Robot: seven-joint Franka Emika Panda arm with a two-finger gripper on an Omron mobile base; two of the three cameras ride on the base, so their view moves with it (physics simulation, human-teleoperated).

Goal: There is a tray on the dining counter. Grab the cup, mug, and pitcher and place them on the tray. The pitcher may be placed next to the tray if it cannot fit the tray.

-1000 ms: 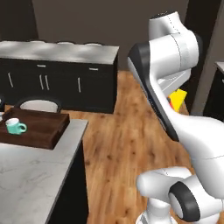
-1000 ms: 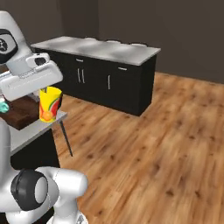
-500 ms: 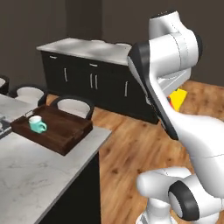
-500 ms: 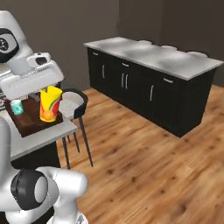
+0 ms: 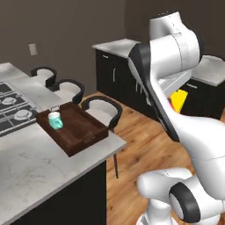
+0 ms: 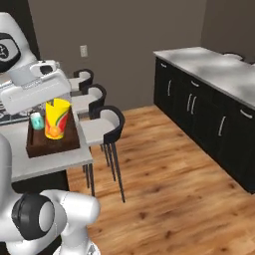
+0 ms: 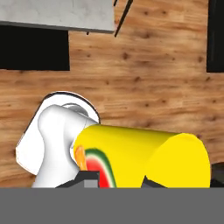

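I've got the cup in the gripper, jaws closed down tight on its sides. From the right base view the yellow cup hangs upright under the white hand, red blotch facing the camera, in the air in front of the tray. I cannot tell from here whether it is over the tray or short of it. In the hand view the cup lies across the bottom of the picture, with wood floor beyond it and a corner of the counter at the top. In the left base view only a yellow sliver of the cup peeks past the arm, well right of the counter edge.

The tray sits at the right end of the marble counter, near its far edge, long side running along that edge. The teal mug stands upright inside the tray, at its left end, and the rest of the tray floor is bare wood. The black cooktop is just left of the tray. Three stools line the far side of the counter. A dark cabinet run with a pale top stands across the floor on the right.
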